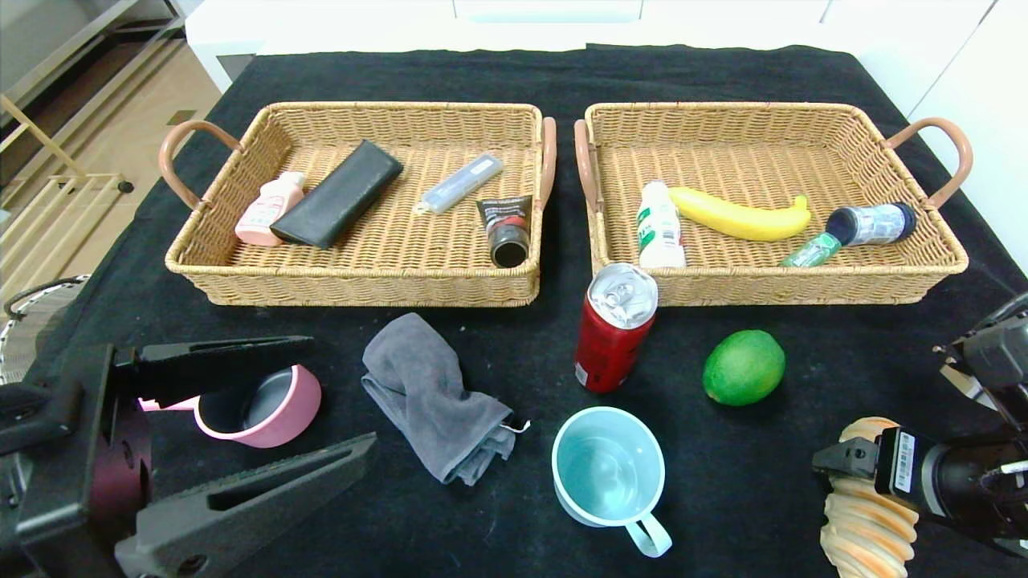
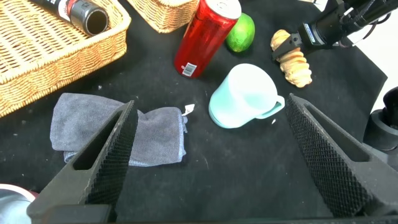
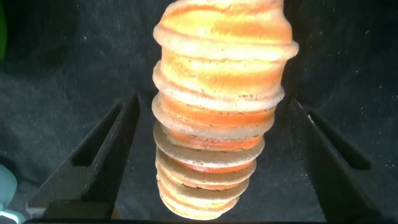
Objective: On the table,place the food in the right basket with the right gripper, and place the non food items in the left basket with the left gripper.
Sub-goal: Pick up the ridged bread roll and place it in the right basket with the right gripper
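The croissant (image 3: 221, 112) at the table's near right edge is straddled by the right gripper (image 3: 217, 158), jaws apart and not yet touching, so closing is judged next, while the left gripper (image 1: 265, 417) hangs open near the pink cup (image 1: 265, 405)

Two baskets (image 1: 361, 285) (image 1: 771, 285), two cups (image 1: 261, 409) (image 1: 608, 470)

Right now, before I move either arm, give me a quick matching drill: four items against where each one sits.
Items:
1. banana
2. black wallet
3. lime
4. croissant

Places:
A. left basket
B. on the table beside the red can
C. right basket
D. between the open fingers of the right gripper

Pairs: 1-C, 2-A, 3-B, 4-D
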Controlling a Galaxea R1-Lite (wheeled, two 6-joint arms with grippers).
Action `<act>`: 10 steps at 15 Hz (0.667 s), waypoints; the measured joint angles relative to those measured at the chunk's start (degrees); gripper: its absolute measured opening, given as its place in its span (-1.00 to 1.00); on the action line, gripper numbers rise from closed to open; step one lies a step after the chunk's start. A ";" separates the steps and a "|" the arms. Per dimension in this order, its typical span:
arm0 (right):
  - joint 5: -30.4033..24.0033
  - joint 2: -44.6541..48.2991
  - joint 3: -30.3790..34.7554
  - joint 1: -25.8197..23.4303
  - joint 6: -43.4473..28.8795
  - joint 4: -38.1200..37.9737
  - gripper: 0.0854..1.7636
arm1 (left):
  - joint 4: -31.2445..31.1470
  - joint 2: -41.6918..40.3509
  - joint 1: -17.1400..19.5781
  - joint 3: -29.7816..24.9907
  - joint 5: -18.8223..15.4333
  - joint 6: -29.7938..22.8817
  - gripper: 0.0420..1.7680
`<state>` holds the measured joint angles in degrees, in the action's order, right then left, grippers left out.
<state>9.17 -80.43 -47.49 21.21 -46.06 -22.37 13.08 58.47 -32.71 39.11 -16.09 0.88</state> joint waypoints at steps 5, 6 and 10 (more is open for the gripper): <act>0.00 -0.18 0.39 0.04 0.00 0.10 0.15 | 0.01 0.00 0.00 0.00 -0.05 0.00 0.94; 0.04 -0.22 0.52 0.04 0.00 0.33 0.05 | 0.01 -0.01 0.00 0.00 -0.06 0.06 0.94; 0.20 -1.01 1.74 0.01 0.00 2.56 -0.25 | -0.07 -0.20 0.00 -0.06 -0.09 0.09 0.94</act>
<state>9.36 -81.45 -45.75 21.22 -46.06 -19.81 13.01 58.27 -32.71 39.05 -16.18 0.96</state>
